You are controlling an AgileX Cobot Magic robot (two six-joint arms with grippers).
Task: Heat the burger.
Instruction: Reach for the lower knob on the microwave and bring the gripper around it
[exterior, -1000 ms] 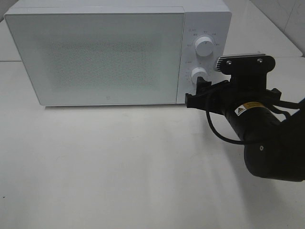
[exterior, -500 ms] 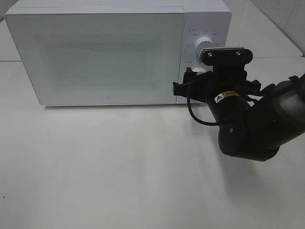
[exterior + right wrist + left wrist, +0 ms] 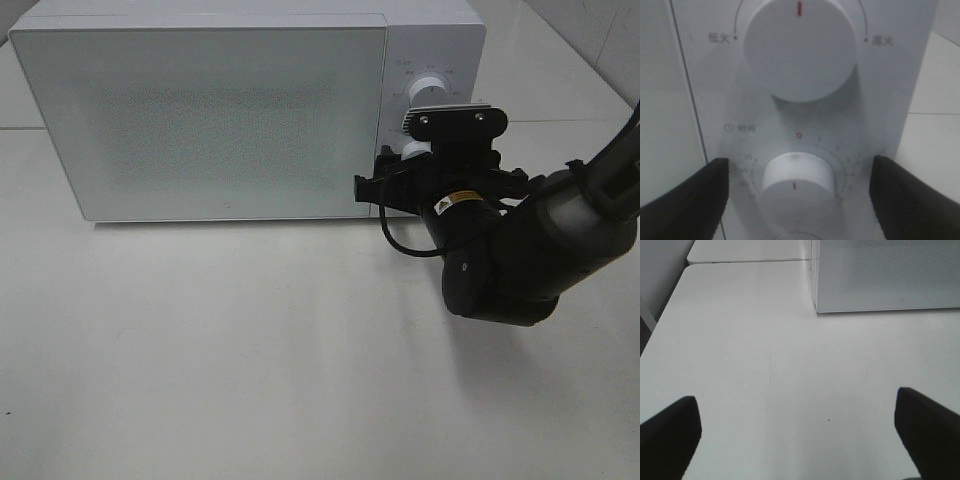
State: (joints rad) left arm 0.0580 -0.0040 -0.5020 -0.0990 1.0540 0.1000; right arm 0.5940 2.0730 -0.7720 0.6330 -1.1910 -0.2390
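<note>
Right wrist view first: your right gripper (image 3: 797, 192) is spread wide and grips nothing. Its two dark fingers (image 3: 685, 197) stand either side of the timer dial (image 3: 795, 182) without touching it. That straddle looks deliberate, since closing from here would pinch the dial's rim ready for a twist. The dial's red mark seems to line up with the 0, so I judge the timer not yet set. Just beyond it sits the larger power dial (image 3: 800, 47), its red mark pointing straight up, midway between the two labels at the ends of its arc.

From the high camera, the table (image 3: 250, 350) lies nearest you. The right arm reaches in from the right to the control panel of the microwave (image 3: 200, 110), which stands at the back with its door (image 3: 200, 200) shut.

Your left gripper (image 3: 797, 435) is fully released and empty. It hangs over the table short of the microwave's front corner, probably parked there so it stays out of the working arm's way.

You cannot see the burger in any view. The door's frosted panel hides the cavity, so you can only presume it sits inside. When you close on the timer dial, centre the grip, because an off-centre pinch could slip on that smooth rim.
</note>
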